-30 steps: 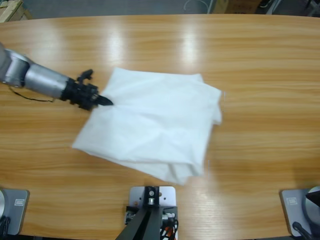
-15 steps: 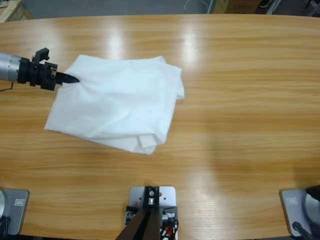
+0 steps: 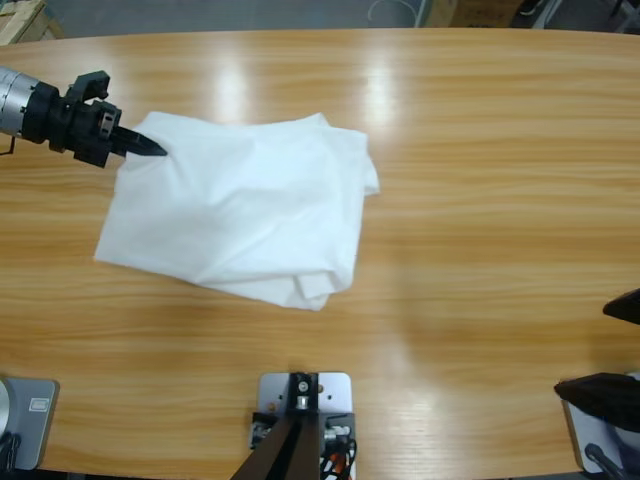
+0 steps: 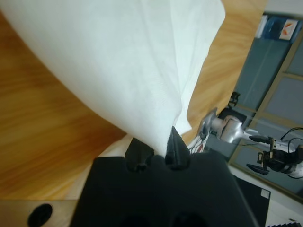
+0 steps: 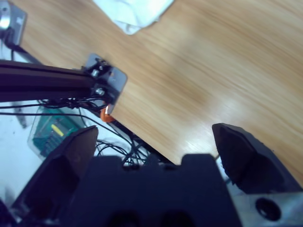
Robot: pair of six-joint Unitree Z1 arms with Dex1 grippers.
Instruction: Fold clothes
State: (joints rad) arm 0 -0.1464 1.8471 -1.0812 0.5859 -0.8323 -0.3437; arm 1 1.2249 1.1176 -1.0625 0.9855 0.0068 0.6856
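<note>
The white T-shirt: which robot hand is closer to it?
Left. The left gripper pinches the T-shirt at its corner; the right gripper sits far off, open, at the table's edge.

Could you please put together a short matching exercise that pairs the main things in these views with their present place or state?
Things:
1. left gripper
2. right gripper
3. T-shirt
4. table

States:
A. wooden, bare over its right half
B. open, holding nothing, at the table's lower right edge
C. white, folded over, lying left of the middle
D. shut on a corner of the cloth

Pairs: 1-D, 2-B, 3-C, 4-A
</note>
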